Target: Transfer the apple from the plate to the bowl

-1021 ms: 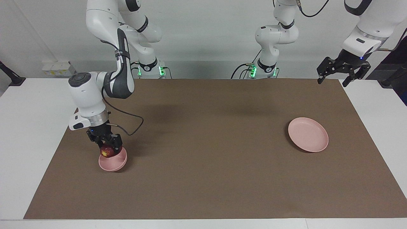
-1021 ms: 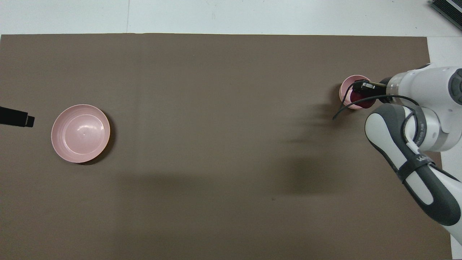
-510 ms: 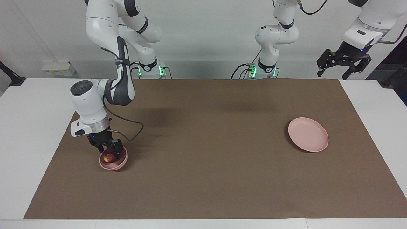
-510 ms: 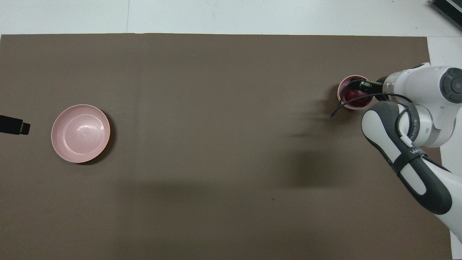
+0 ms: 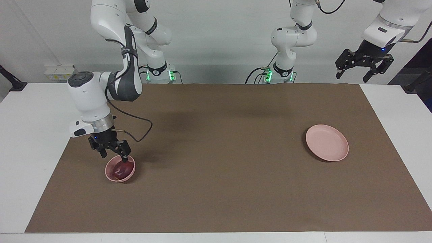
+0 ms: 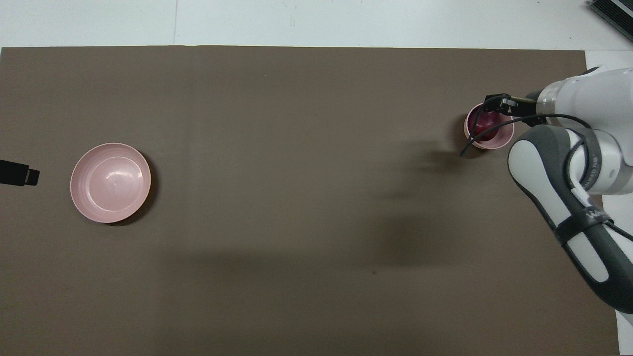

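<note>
Overhead view shows the brown mat [image 6: 296, 198] covering most of the table, with the plate [image 6: 110, 182] lying flat and bare near the left arm's end. Toward the right arm's end sits the bowl [image 5: 120, 168], mouth upward, holding the apple [image 5: 120, 169]; being round, it shows no long axis, and its stem direction cannot be told. The right gripper [image 5: 112, 150] hangs just over the bowl's rim, fingers spread and holding nothing, while the left gripper [image 5: 364, 64] waits raised with fingers apart over the table's left side.

Facing view: high, across the table, looking toward both arm bases. Overhead view: high above the robots' end, looking steeply down. Shared: brown mat [image 5: 216, 158] [image 6: 296, 198], half a turn apart.
</note>
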You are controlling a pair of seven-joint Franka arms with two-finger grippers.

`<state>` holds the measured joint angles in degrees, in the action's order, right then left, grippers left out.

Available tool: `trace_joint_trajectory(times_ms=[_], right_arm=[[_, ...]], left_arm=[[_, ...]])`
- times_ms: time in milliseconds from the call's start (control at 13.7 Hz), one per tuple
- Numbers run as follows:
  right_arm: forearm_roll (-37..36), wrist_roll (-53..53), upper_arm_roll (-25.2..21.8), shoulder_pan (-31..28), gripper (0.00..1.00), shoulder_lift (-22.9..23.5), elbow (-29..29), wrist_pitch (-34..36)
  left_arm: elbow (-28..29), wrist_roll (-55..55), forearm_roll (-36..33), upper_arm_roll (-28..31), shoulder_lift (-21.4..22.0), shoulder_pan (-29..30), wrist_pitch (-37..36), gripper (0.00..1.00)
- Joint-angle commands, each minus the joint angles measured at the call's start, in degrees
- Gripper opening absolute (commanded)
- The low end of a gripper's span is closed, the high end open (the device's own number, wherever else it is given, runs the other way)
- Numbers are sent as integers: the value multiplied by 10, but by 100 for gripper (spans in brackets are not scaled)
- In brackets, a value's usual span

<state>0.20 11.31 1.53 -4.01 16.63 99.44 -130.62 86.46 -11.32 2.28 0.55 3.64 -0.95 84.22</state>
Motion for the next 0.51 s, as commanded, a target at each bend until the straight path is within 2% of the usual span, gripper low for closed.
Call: trace_joint_trajectory(times_ms=[0, 219, 438], right_arm=[[0, -33, 3, -11, 100, -12, -63, 111], [-12, -34, 1, -7, 100, -33, -115, 227], [-21, -58, 1, -3, 100, -103, -115, 317]], left_arm=[[-4, 0, -5, 0, 2, 6, -11, 100], [-4, 0, -5, 0, 2, 5, -11, 100], [-4, 0, -5, 0, 2, 5, -11, 100]])
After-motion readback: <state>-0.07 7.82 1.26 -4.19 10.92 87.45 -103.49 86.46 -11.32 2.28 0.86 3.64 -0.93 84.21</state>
